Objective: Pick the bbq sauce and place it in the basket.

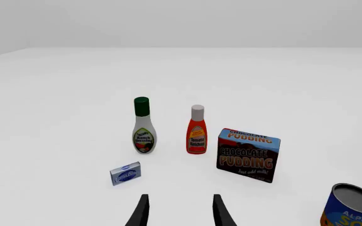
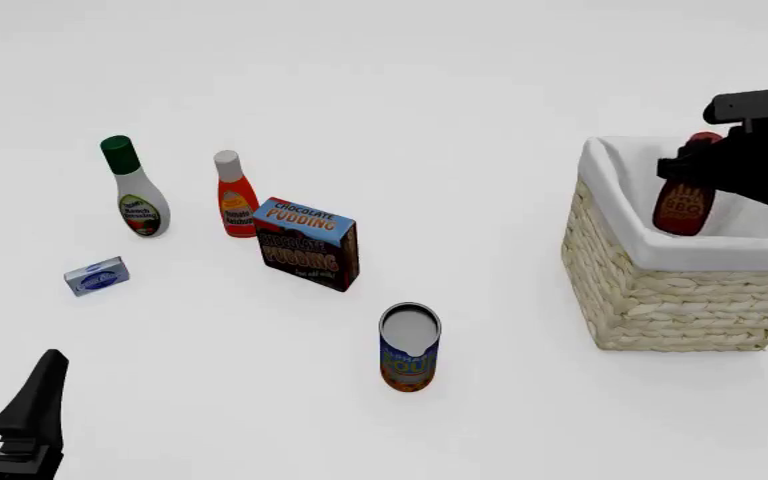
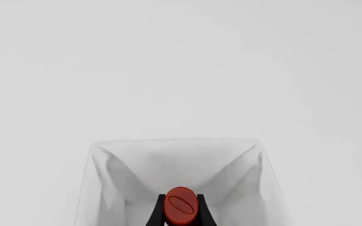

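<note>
Right gripper [image 2: 707,165] is pinching the bbq sauce [image 2: 686,203] up near its red cap, bottle hanging label-out over the basket [image 2: 651,290], inside the opening near the middle of it, bottom seemingly below the white cloth rim (can't tell whether it touches the lining floor). Right wrist view confirms: red cap clamped between the two fingers [image 3: 158,214], white lining of the basket spread out beyond it. Left gripper [image 2: 4,420] is idle, well away from the basket on the far side of the table from it, jaws spread apart, nothing between them; left wrist view shows the fingertips [image 1: 143,207] apart and pointing toward the clutter. Clutter, all well clear of the basket: ranch dressing bottle [image 2: 132,190] farthest from the basket, tomato ketchup bottle [image 2: 235,197] next toward it, chocolate pudding box [image 2: 307,243] closer still, alphabet soup can [image 2: 410,347] nearest the basket, small blue-white box [image 2: 96,276] out beyond the ranch. Judgement: task nearly done, only the release is left. Risks: bottle is tall and slim, so if let go while above the floor it will likely tip and lean on the cloth (fine, it stays inside); the grip is on the cap only, so the bottle could swing or slip early; pulling out sideways could snag the cloth rim or nudge the basket.
</note>
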`<move>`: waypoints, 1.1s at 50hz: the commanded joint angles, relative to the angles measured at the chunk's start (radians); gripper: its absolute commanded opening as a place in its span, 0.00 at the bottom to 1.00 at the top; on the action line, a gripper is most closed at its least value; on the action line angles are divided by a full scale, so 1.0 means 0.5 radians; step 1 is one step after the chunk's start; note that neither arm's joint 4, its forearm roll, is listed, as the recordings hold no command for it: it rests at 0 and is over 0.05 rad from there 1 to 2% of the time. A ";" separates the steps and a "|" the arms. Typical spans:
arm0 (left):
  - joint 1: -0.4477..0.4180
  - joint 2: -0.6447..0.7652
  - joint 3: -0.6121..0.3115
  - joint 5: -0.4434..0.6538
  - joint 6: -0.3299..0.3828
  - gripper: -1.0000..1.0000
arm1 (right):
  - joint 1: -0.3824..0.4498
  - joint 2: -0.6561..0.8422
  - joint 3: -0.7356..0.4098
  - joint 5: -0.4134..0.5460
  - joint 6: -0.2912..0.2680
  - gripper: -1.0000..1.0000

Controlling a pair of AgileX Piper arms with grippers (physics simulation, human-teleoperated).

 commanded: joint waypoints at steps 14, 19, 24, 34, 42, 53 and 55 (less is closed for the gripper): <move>0.000 0.000 0.000 0.000 0.000 1.00 | 0.010 0.203 -0.013 -0.108 0.005 0.00; 0.000 0.000 0.000 0.000 0.000 1.00 | 0.009 0.251 -0.014 -0.130 0.007 0.00; 0.000 0.000 0.000 0.000 0.000 1.00 | 0.002 0.284 -0.023 -0.140 0.002 0.00; 0.000 0.000 0.000 0.000 0.000 1.00 | 0.003 0.320 -0.019 -0.151 0.003 0.00; 0.000 0.000 0.000 0.000 0.000 1.00 | 0.009 0.314 -0.007 -0.147 0.003 1.00; 0.000 0.000 0.000 0.000 0.000 1.00 | 0.011 0.288 -0.020 -0.124 -0.002 1.00; 0.000 0.000 0.000 0.000 0.000 1.00 | 0.014 0.280 -0.020 -0.121 -0.001 1.00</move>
